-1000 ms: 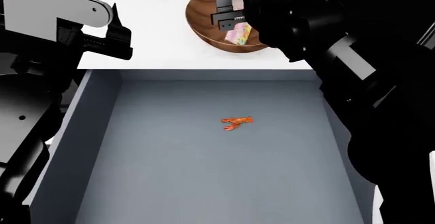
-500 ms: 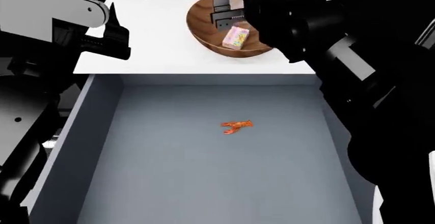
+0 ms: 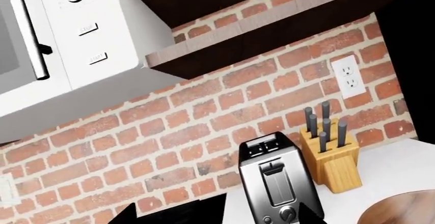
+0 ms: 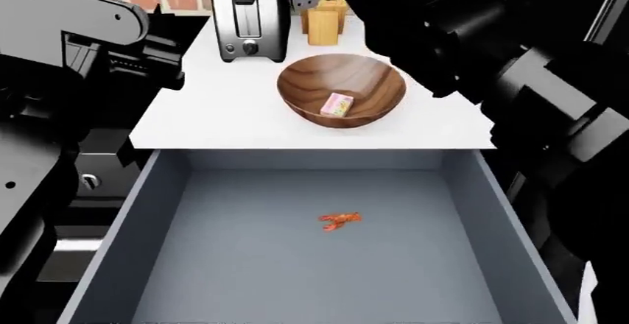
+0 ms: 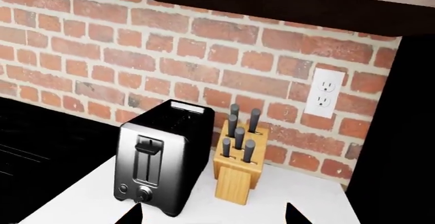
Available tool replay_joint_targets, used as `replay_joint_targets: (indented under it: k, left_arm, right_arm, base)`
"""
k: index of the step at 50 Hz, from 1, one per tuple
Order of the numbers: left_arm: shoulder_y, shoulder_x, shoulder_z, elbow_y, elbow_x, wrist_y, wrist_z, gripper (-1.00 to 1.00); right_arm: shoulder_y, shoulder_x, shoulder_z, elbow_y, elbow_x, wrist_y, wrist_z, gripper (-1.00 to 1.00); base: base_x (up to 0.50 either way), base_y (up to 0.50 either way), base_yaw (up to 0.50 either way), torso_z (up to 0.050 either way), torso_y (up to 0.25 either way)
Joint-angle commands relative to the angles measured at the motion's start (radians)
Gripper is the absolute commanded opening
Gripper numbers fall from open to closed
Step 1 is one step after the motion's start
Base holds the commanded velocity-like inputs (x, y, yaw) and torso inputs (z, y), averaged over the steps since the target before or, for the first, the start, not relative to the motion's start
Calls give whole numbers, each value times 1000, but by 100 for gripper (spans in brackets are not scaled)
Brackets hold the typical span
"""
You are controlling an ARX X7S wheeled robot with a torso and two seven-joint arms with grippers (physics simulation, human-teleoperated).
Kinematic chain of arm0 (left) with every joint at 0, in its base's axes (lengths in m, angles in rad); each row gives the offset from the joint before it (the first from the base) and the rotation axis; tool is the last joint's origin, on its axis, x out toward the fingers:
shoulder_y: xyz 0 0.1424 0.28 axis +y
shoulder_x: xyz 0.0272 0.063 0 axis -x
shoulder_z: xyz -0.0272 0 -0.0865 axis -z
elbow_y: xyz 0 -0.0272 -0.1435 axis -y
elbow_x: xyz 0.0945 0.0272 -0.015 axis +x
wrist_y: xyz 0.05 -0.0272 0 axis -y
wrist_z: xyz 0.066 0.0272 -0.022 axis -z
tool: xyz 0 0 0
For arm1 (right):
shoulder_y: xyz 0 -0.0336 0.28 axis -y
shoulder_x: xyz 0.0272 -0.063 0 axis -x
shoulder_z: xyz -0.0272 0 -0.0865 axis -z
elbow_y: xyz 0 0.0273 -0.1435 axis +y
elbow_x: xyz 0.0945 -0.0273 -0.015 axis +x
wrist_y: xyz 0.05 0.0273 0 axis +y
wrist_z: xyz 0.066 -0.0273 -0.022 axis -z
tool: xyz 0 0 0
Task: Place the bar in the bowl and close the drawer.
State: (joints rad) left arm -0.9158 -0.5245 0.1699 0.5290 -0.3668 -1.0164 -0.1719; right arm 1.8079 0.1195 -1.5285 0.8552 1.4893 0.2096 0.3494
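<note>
Toaster [image 3: 277, 183] stood beside knife block [image 3: 330, 155] against brick wall [image 3: 204, 122]; microwave [image 3: 64, 46] above, bowl [image 3: 401, 211] rim in corner.

The head camera looks down from above at the open drawer [image 4: 305, 258] and counter. Both wrist cameras face the brick wall, sharing the toaster [image 3: 278, 183] and knife block [image 5: 238, 170].
</note>
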Motion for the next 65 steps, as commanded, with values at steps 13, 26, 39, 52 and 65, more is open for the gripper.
replay_joint_targets:
  k: [13, 26, 39, 52, 65]
  left_arm:
    - [158, -15, -97, 258, -39, -39, -66, 100]
    - [305, -50, -181, 403, -44, -41, -100, 100]
    - [433, -78, -302, 514, -114, -39, -119, 100]
    - [513, -284, -259, 515, -364, 105, -399, 100]
    - [516, -339, -178, 511, -388, 173, -479, 100]
  right_arm:
    - [-109, 521, 29, -1142, -103, -140, 585, 100]
    - [-218, 715, -7, -1449, -265, -190, 792, 100]
    - [-327, 856, -20, -1632, -413, -257, 896, 100]
    - [-383, 928, -37, -1704, -511, -269, 947, 100]
    - [-425, 966, -48, -1743, -571, -280, 978, 100]
  base:
    - [0, 0, 0, 0, 250]
    - [0, 0, 0, 0, 250]
    - [0, 0, 0, 0, 0]
    - [0, 245, 0, 0, 0]
    - [16, 500, 0, 0, 0]
